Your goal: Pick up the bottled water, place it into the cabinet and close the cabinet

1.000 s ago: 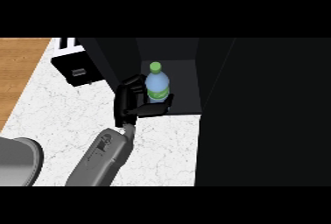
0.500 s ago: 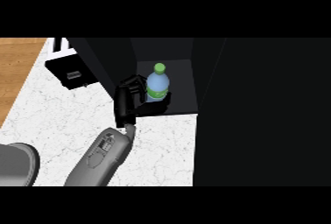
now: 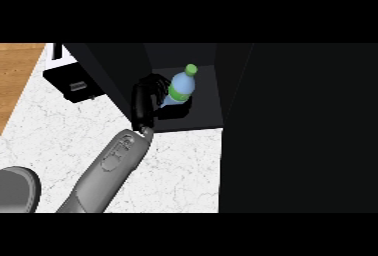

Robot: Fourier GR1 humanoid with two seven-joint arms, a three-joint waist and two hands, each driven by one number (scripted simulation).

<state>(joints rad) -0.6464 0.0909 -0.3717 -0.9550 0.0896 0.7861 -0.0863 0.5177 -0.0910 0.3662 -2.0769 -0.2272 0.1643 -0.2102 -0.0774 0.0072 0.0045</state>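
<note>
The fingers of the left hand are curled round the lower part of the bottle, which is held upright with a slight tilt inside the open cabinet. The bottle's green cap and green label band are seen above the hand, while its pale blue body is partly hidden by the black palm and thumb. The bottle is placed over the cabinet's dark floor, near the left inner wall; whether its base is resting on that floor cannot be told. The grey forearm is extended from the lower edge across the white marbled counter to the cabinet's front. A dark box-shaped thing is seen just left of the cabinet, and a strip of wooden floor at the far left.
</note>
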